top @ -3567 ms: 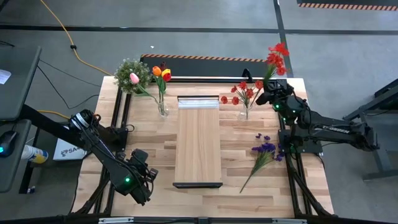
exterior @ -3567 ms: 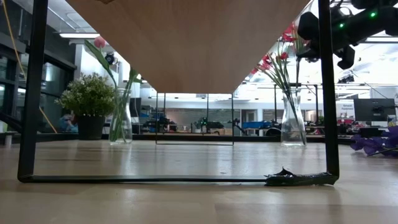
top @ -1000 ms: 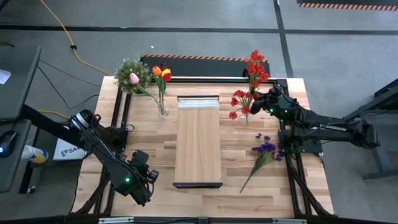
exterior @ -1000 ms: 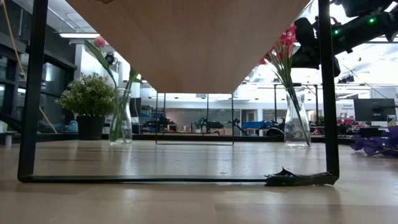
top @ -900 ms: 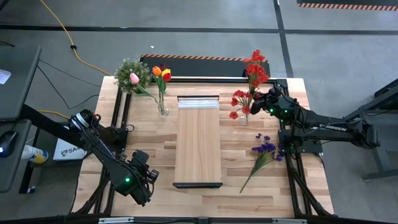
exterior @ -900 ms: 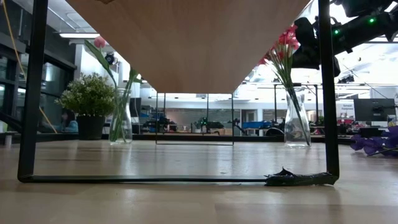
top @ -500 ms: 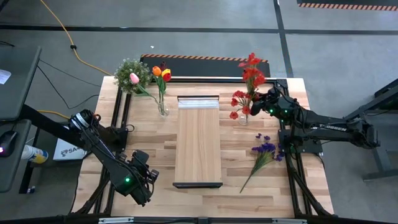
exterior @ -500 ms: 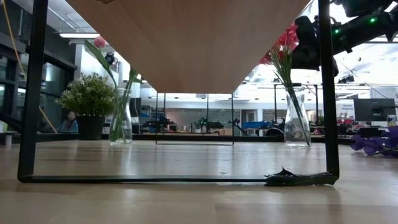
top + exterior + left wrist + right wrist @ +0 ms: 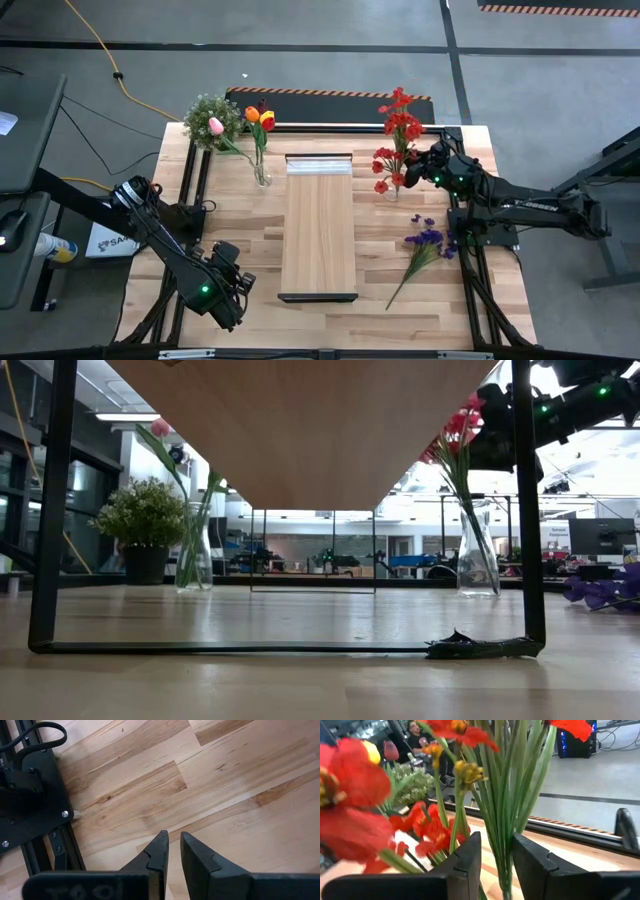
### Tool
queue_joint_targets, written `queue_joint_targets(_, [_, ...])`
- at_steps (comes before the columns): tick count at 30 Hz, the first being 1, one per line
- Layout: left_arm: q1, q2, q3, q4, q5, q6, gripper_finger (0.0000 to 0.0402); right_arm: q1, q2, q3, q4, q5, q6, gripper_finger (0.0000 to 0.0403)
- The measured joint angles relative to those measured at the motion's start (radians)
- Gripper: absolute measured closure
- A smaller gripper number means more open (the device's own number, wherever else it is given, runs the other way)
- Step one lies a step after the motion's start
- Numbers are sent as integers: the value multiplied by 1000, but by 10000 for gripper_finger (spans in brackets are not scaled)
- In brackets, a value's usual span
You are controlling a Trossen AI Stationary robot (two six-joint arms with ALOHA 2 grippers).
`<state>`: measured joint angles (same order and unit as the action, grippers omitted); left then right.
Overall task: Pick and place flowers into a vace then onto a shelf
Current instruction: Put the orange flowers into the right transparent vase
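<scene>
A clear vase [image 9: 392, 187] at the table's far right holds red blossom sprays [image 9: 397, 125], their stems standing in its neck. My right gripper [image 9: 418, 170] is level beside them, open, with the green stems [image 9: 501, 810] running up between its fingers. One more vase [image 9: 261, 176] at the far left holds tulips [image 9: 259, 117]. A purple spray [image 9: 424, 243] lies flat on the table near the right edge. The long shelf [image 9: 318, 225] stands in the middle. My left gripper [image 9: 236, 298] waits part open over the near left corner, holding nothing [image 9: 173, 834]. My right gripper comes level at the red sprays from the table's right, one finger [image 9: 470, 855] on each side of the stems above the vase's neck. There is a gap beside the stems, and I cannot tell whether either finger touches them.
A bushy potted plant [image 9: 208, 117] stands at the far left corner next to the tulip vase. Black frame rails run along the table's left [image 9: 190, 190] and right [image 9: 458, 240] sides. Bare wood lies between the shelf and each vase.
The blossoms of the tall red spray have tipped a little toward the table's left, while its stems stay in the vase. My right gripper has stayed beside the stems.
</scene>
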<state>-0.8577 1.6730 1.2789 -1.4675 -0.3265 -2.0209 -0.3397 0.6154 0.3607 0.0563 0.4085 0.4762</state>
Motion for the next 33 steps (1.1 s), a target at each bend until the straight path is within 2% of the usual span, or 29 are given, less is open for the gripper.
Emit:
queue_joint_targets(9, [0,0,0,-7,0,0,316,0,-114,0,-150,3,-6,305])
queue_joint_targets(13, [0,0,0,-14,0,0,316,0,-157,0,-198,-34,-3,305])
queue_joint_targets(33, [0,0,0,-24,0,0,316,0,-183,0,-187,1,-13,305])
